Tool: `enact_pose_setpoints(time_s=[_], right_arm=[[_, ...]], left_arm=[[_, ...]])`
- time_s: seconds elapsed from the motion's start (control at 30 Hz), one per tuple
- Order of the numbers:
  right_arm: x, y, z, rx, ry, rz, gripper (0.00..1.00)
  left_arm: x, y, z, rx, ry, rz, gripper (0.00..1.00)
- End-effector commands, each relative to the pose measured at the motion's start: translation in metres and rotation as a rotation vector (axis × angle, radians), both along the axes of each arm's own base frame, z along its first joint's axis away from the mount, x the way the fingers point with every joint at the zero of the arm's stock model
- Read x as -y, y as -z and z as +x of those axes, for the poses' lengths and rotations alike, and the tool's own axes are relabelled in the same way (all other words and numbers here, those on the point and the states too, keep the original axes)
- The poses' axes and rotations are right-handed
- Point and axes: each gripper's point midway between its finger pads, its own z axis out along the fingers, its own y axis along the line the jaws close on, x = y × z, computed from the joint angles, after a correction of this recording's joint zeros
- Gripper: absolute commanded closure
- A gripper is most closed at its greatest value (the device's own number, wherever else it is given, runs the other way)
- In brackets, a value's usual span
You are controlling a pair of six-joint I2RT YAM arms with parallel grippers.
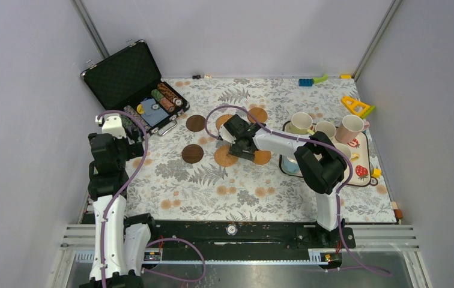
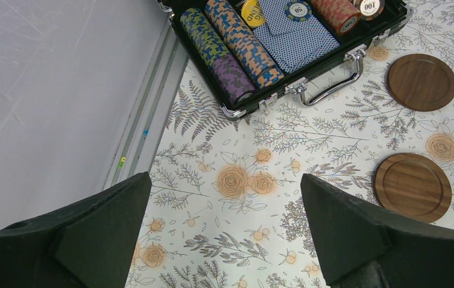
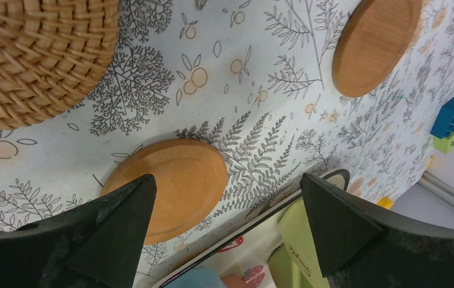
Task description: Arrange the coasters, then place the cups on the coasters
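Note:
Six coasters lie mid-table: two dark brown wood coasters [image 1: 196, 123] [image 1: 192, 153] and tan ones [image 1: 223, 120] [image 1: 257, 114] [image 1: 226, 156] [image 1: 262, 157]. My right gripper [image 1: 234, 137] hovers open among the tan ones. Its wrist view shows a woven coaster [image 3: 32, 54], a tan coaster [image 3: 173, 183] under its left fingertip and another tan coaster [image 3: 375, 45] farther off. The cups stand on the strawberry tray [image 1: 366, 153]: a pale green cup [image 1: 301, 123], a cream one [image 1: 325, 129], a pink one [image 1: 351, 128] and a blue one [image 1: 290, 165] partly behind the arm. My left gripper [image 1: 132, 133] is open and empty beside the poker case.
An open black poker chip case [image 1: 125, 75] sits at the back left, its chips and handle in the left wrist view [image 2: 296, 36]. Toy blocks [image 1: 308, 81] and a yellow toy [image 1: 357, 107] lie at the back right. Grey walls enclose the table.

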Motion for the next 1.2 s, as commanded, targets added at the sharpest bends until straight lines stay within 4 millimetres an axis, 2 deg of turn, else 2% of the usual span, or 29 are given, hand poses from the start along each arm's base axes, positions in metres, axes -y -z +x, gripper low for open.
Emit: enact_pose_setpoints(time_s=[0.0, 0.27, 0.4, 0.6, 0.67, 0.8, 0.87, 0.97, 1.07, 1.17], right_arm=[[0.005, -0.008, -0.004, 0.003, -0.016, -0.002, 0.01], [0.010, 0.000, -0.012, -0.036, -0.030, -0.034, 0.02], [0.010, -0.005, -0.008, -0.023, -0.029, -0.035, 0.02], [0.015, -0.006, -0.014, -0.048, -0.047, -0.063, 0.02], [0.014, -0.014, -0.010, -0.025, -0.049, -0.063, 0.01], [0.002, -0.057, 0.017, 0.113, -0.024, -0.005, 0.02], [0.000, -0.081, 0.038, 0.198, 0.009, 0.011, 0.02], [0.003, -0.104, 0.072, 0.287, 0.066, 0.003, 0.02], [0.008, -0.112, 0.105, 0.336, 0.108, -0.032, 0.02], [0.014, -0.108, 0.133, 0.360, 0.128, -0.086, 0.02]], left_arm=[[0.001, -0.012, 0.003, 0.043, 0.010, 0.003, 0.01], [0.001, -0.012, 0.003, 0.044, 0.011, 0.003, 0.01], [0.001, -0.012, 0.003, 0.044, 0.012, 0.002, 0.01], [0.001, -0.012, 0.002, 0.044, 0.010, 0.003, 0.01], [0.001, -0.012, 0.003, 0.045, 0.010, 0.003, 0.01], [0.001, -0.011, 0.003, 0.040, 0.011, 0.002, 0.01], [0.000, -0.011, 0.003, 0.040, 0.011, 0.003, 0.01], [0.000, -0.011, 0.003, 0.042, 0.007, 0.004, 0.01], [0.000, -0.012, 0.002, 0.044, 0.006, 0.005, 0.01], [0.000, -0.010, 0.003, 0.038, 0.007, 0.005, 0.01]])
